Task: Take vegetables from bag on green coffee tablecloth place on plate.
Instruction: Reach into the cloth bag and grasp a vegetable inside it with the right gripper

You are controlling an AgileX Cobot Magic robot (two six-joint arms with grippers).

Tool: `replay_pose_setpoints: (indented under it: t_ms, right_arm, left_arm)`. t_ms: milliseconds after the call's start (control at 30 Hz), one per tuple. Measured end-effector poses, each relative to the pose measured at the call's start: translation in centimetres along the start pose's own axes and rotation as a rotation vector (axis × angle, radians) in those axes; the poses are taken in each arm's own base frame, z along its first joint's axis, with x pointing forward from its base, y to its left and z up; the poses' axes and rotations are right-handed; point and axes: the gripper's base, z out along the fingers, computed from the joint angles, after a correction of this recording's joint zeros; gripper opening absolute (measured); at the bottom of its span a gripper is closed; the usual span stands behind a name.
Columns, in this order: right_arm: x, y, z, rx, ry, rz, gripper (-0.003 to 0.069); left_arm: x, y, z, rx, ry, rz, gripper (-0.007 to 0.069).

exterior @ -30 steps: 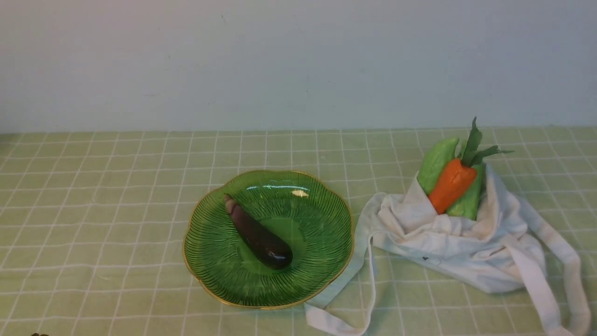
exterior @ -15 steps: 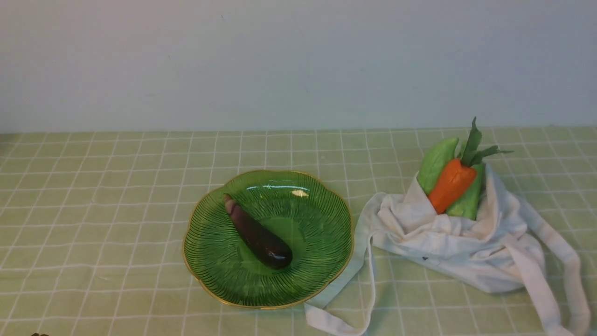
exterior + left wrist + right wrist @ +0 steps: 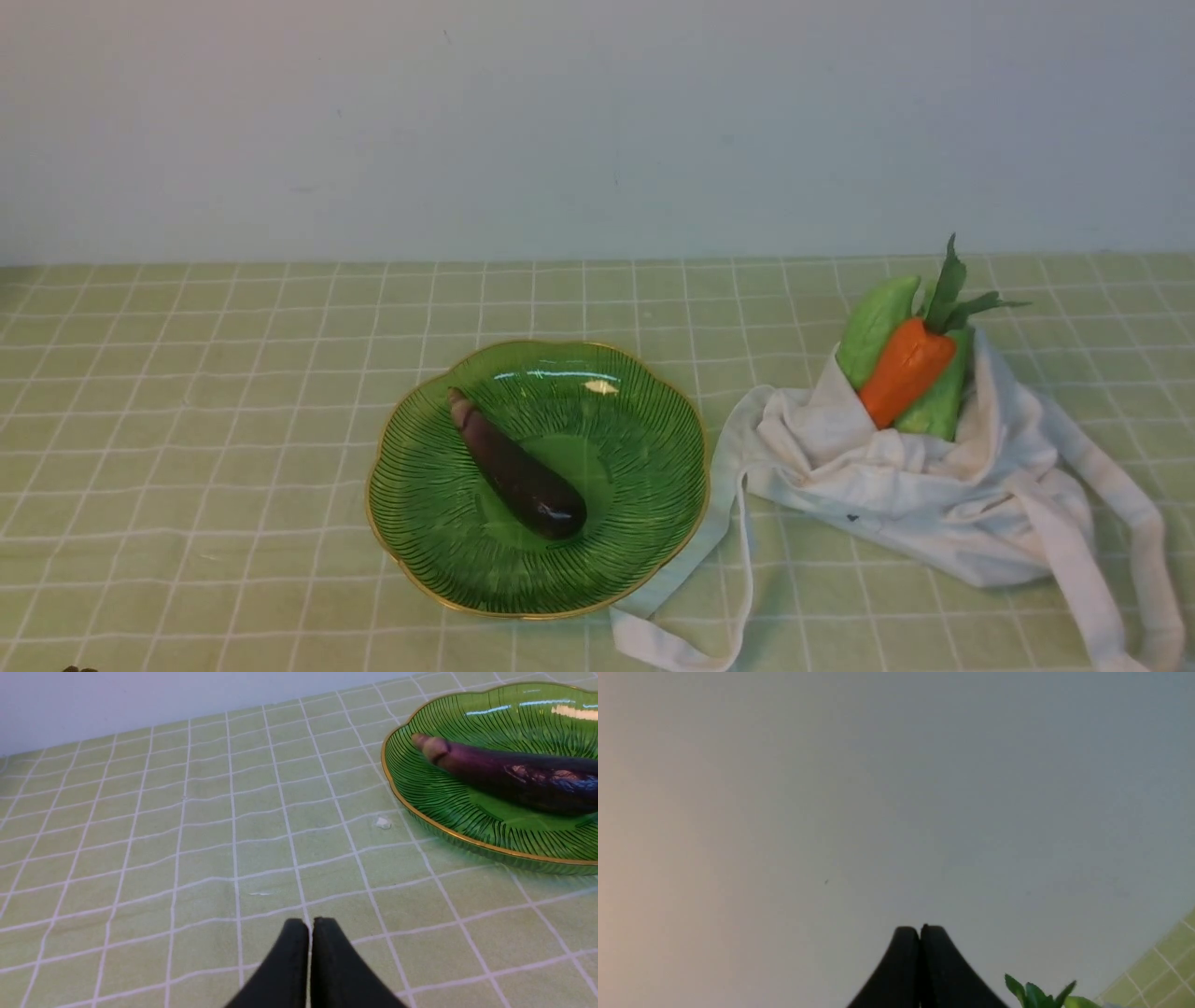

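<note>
While the front view shows no clear change over the last second, the green tablecloth (image 3: 233,448) spans the lower frame and the white bag (image 3: 934,504) lies slumped at lower right, one strap reaching the plate. The plate (image 3: 653,541), below centre, has the eggplant (image 3: 518,471) resting in it. Two pale green gourds (image 3: 873,327) and the orange carrot (image 3: 906,369) poke from the bag's mouth, right of centre. So the task seems only partly done, with three vegetables yet to transfer; the carrot, lying foremost, looks the natural next pick. Smallest in sight, the left gripper (image 3: 311,928) and right gripper (image 3: 920,933) are both clenched on nothing, so a pick would first require opening one.
</note>
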Motion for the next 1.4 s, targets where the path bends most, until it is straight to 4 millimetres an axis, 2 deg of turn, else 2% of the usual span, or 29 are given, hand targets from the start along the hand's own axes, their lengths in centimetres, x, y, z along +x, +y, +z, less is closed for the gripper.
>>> replay_pose_setpoints:
  t_ms: [133, 300, 433, 533, 600, 733, 800, 867, 933, 1100, 1233, 1400]
  right_arm:
    - [-1.9, 3.0, 1.7, 0.043, 0.128, -0.189, -0.0011]
    - [-2.4, 4.4, 5.1, 0.149, 0.390, -0.404, -0.0011]
    - [-0.5, 3.8, 9.3, 0.230, 0.793, -0.505, -0.0011]
    - [0.8, 3.4, 11.3, 0.215, 0.966, -0.514, -0.0011]
    - [2.4, 2.4, 13.8, 0.189, 1.110, -0.514, -0.0011]
    - [3.8, 1.3, 16.7, 0.166, 1.164, -0.499, -0.0011]
    - [4.4, 0.6, 18.4, 0.170, 1.142, -0.487, -0.0008]
    - [4.6, 0.2, 19.1, 0.177, 1.131, -0.486, -0.0007]
    - [5.5, -1.0, 20.8, 0.207, 1.121, -0.481, 0.0009]
    - [7.2, -3.2, 23.0, 0.253, 1.158, -0.470, 0.0101]
    - [9.1, -5.2, 25.0, 0.288, 1.201, -0.455, 0.0275]
    - [11.3, -6.0, 26.5, 0.286, 1.221, -0.469, 0.0485]
  left_arm:
    - [0.0, 0.0, 0.0, 0.000, 0.000, 0.000, -0.0005]
    - [0.0, 0.0, 0.0, 0.000, 0.000, 0.000, -0.0005]
    - [0.0, 0.0, 0.0, 0.000, 0.000, 0.000, -0.0005]
    - [0.0, 0.0, 0.0, 0.000, 0.000, 0.000, -0.0005]
    - [0.0, 0.0, 0.0, 0.000, 0.000, 0.000, -0.0005]
    - [0.0, 0.0, 0.0, 0.000, 0.000, 0.000, -0.0005]
    - [0.0, 0.0, 0.0, 0.000, 0.000, 0.000, -0.0005]
    - [0.0, 0.0, 0.0, 0.000, 0.000, 0.000, -0.0005]
    - [0.0, 0.0, 0.0, 0.000, 0.000, 0.000, -0.0005]
    - [0.0, 0.0, 0.0, 0.000, 0.000, 0.000, -0.0005]
    - [0.0, 0.0, 0.0, 0.000, 0.000, 0.000, -0.0005]
    - [0.0, 0.0, 0.0, 0.000, 0.000, 0.000, -0.0005]
